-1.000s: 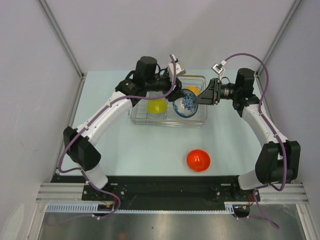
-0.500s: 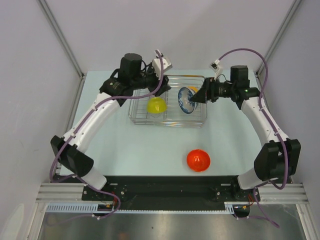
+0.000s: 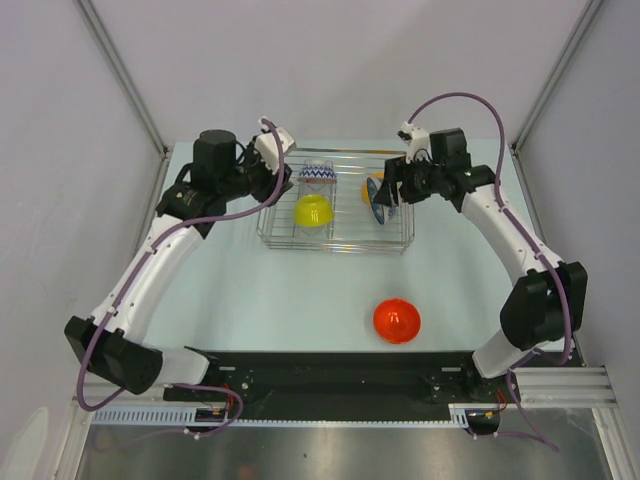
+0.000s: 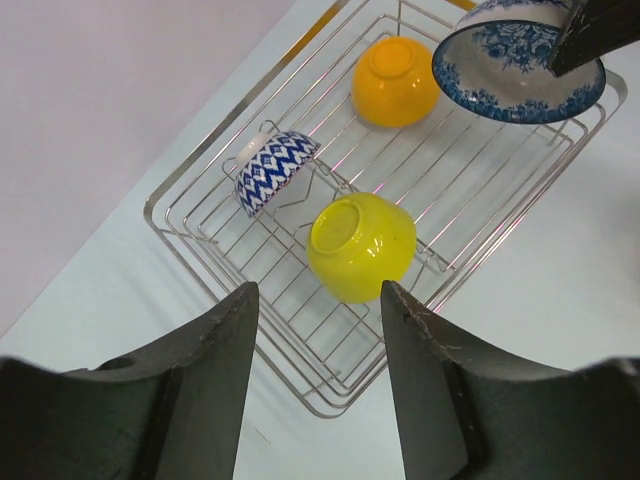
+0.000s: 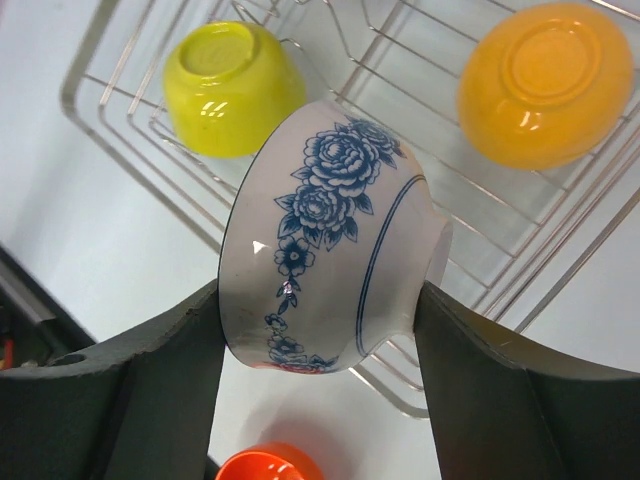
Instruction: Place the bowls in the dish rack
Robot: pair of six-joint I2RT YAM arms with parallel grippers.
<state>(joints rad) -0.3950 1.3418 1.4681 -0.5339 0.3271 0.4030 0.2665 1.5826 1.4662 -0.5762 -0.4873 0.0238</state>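
Lime-yellow bowl [image 3: 313, 210] and orange bowl [image 4: 395, 80] lie inverted in the silver wire dish rack [image 3: 335, 247], zigzag bowl [image 4: 272, 170] on its side. Blue-flowered white bowl [image 5: 330, 270] hangs tilted over the rack's right end; red bowl [image 3: 397, 320] sits well outside it.

A robotics lab cell: plain grey panels [image 3: 60, 150] on aluminium struts [image 3: 120, 75] enclose a pale bench [image 3: 260, 290], with the left arm [image 3: 150, 270] and right arm [image 3: 510, 230] bolted along its near edge.

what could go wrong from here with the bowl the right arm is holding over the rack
1. The blue-flowered bowl hangs tilted between the fingers of the right gripper, above the dish rack. Its smooth glazed wall might slip, and it would drop onto the wires.
2. The orange bowl sits close beside it in the rack, so lowering could knock the two together.
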